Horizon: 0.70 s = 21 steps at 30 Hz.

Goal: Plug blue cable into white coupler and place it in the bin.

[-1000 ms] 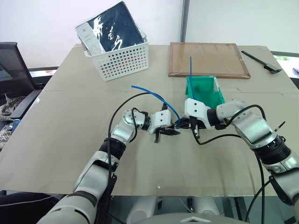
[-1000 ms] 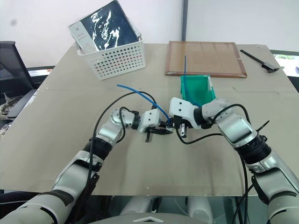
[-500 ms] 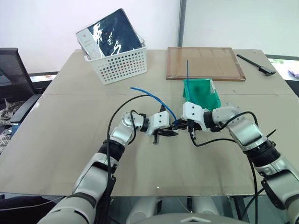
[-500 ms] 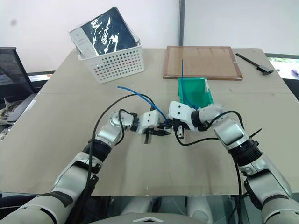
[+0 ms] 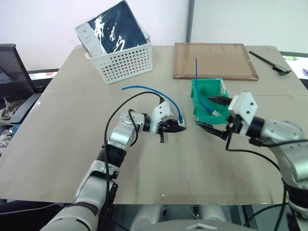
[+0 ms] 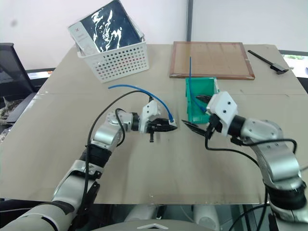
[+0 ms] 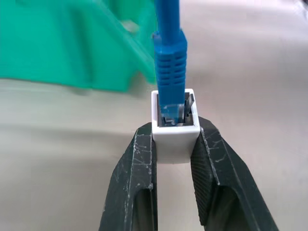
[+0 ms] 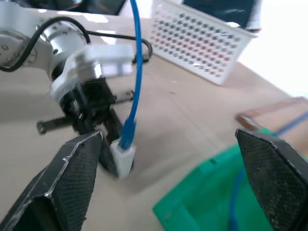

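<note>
My left gripper (image 5: 177, 128) is shut on the small white coupler (image 7: 174, 132), held just above the table left of the green bin (image 5: 207, 89). The blue cable (image 5: 144, 89) is plugged into the coupler's socket by its blue plug (image 7: 169, 62), and arcs up and back to the left. My right gripper (image 5: 213, 114) stands wide open with nothing in it, in front of the bin's lowered lip, a short way right of the coupler (image 8: 122, 156). A second blue cable (image 5: 196, 70) stands up out of the bin.
A white perforated basket (image 5: 122, 60) holding a dark package stands at the back left. A wooden board (image 5: 214, 60) lies behind the bin, a black tool (image 5: 269, 62) at the back right. An office chair (image 5: 9, 72) stands beyond the table's left edge.
My right gripper let go at the cable's plug, opened wide and drew back to the right and upward. My left gripper rolled and rose a little, still holding the coupler with the cable in it.
</note>
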{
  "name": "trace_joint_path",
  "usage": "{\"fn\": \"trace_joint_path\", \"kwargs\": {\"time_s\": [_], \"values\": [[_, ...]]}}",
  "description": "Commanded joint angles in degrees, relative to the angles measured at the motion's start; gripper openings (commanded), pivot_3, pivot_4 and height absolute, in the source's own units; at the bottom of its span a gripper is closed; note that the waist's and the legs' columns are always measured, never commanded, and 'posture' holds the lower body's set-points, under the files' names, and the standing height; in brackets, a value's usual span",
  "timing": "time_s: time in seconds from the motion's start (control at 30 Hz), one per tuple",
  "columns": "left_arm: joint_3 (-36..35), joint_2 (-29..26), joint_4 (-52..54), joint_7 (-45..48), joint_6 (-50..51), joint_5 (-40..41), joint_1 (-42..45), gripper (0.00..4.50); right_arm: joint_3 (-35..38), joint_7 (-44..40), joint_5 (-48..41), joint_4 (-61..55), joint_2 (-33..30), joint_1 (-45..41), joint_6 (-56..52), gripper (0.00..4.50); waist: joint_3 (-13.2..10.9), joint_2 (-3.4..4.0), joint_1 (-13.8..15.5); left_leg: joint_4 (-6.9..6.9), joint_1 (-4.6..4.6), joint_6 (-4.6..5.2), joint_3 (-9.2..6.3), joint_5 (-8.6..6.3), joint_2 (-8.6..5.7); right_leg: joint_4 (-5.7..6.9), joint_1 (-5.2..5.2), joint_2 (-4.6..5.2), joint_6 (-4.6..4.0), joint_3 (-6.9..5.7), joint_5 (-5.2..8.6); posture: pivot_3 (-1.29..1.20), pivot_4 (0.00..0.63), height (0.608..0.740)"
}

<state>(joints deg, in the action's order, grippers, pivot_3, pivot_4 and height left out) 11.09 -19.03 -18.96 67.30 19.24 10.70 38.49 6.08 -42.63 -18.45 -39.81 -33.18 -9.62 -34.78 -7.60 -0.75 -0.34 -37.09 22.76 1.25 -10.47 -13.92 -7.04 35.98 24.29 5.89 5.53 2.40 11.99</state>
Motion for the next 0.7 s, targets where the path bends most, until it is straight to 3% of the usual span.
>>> {"fn": "trace_joint_path", "kwargs": {"time_s": [0.03,0.13,0.23,0.37,0.5,0.57,0.6,0.63,0.7], "values": [[-3.67,1.47,4.61,-3.74,15.8,6.33,7.73,0.36,6.31,6.61,0.02,-10.28,0.9,7.58,-2.72,4.48,-0.1,-0.03,0.34,-0.02,0.0,0.11,-0.02,-0.06,0.0,0.01,-0.03,0.0,0.01,-0.04,0.0,0.0,0.15,0.74],[-4.87,2.81,3.84,-6.76,26.93,9.09,14.6,0.36,8.54,11.55,2.12,-14.19,2.79,14.02,-3.01,4.48,-0.18,-0.03,0.7,-0.14,-0.08,0.25,-0.07,-0.14,-0.01,0.01,-0.18,-0.04,0.05,-0.13,0.02,0.0,0.15,0.74],[-6.43,7.58,-3.74,-11.38,32.67,10.18,24.02,0.36,11.62,16.53,4.8,-17.95,6.74,23.62,-2.51,4.48,-0.24,-0.07,1.34,-0.16,-0.29,0.24,-0.08,-0.14,-0.01,0.01,-0.41,-0.04,0.16,-0.15,0.09,0.0,0.15,0.74],[-5.61,14.86,-20.33,-16.85,30.77,7.01,34.2,0.36,14.4,19.24,6.79,-19.67,9.57,31.96,-0.69,4.48,-0.28,-0.1,1.18,-0.18,-0.31,0.0,0.02,0.0,-0.06,-0.04,-0.45,0.02,0.31,-0.09,0.17,0.0,0.15,0.74],[-5.89,19.87,-37.4,-20.69,21.89,3.25,40.89,0.36,16.86,20.39,7.26,-19.79,11.09,35.24,1.0,4.48,-0.49,-0.07,0.59,-0.15,-0.37,0.01,0.14,0.0,-0.07,-0.07,-0.47,0.02,0.37,0.0,0.2,0.0,0.15,0.74],[-7.34,21.19,-43.64,-21.24,21.05,3.16,43.76,1.45,17.32,20.44,7.38,-19.66,11.32,36.31,1.94,4.5,-0.81,-0.05,0.2,-0.03,-0.46,0.18,0.22,-0.1,0.02,-0.06,-0.46,-0.05,0.39,0.06,0.22,0.0,0.15,0.74],[-7.48,21.45,-45.57,-22.33,19.31,2.46,44.75,1.7,17.43,20.4,7.33,-19.67,11.39,36.85,2.39,4.5,-0.92,-0.06,-0.01,-0.01,-0.46,0.18,0.23,-0.11,0.04,-0.05,-0.45,-0.06,0.4,0.07,0.22,0.0,0.15,0.74],[-7.75,21.39,-46.77,-22.28,19.04,2.14,45.85,2.44,17.7,20.25,7.08,-19.76,11.58,37.61,2.94,4.5,-0.93,-0.06,-0.03,-0.02,-0.46,0.17,0.24,-0.1,0.04,-0.05,-0.45,-0.06,0.4,0.07,0.23,0.0,0.15,0.74],[-8.15,21.11,-47.84,-22.0,19.04,1.76,47.06,2.97,18.01,20.07,6.71,-19.87,11.76,38.43,3.58,4.5,-1.03,-0.09,-0.08,-0.02,-0.46,0.16,0.24,-0.1,0.04,-0.05,-0.45,-0.06,0.4,0.07,0.23,0.0,0.15,0.74]]}}
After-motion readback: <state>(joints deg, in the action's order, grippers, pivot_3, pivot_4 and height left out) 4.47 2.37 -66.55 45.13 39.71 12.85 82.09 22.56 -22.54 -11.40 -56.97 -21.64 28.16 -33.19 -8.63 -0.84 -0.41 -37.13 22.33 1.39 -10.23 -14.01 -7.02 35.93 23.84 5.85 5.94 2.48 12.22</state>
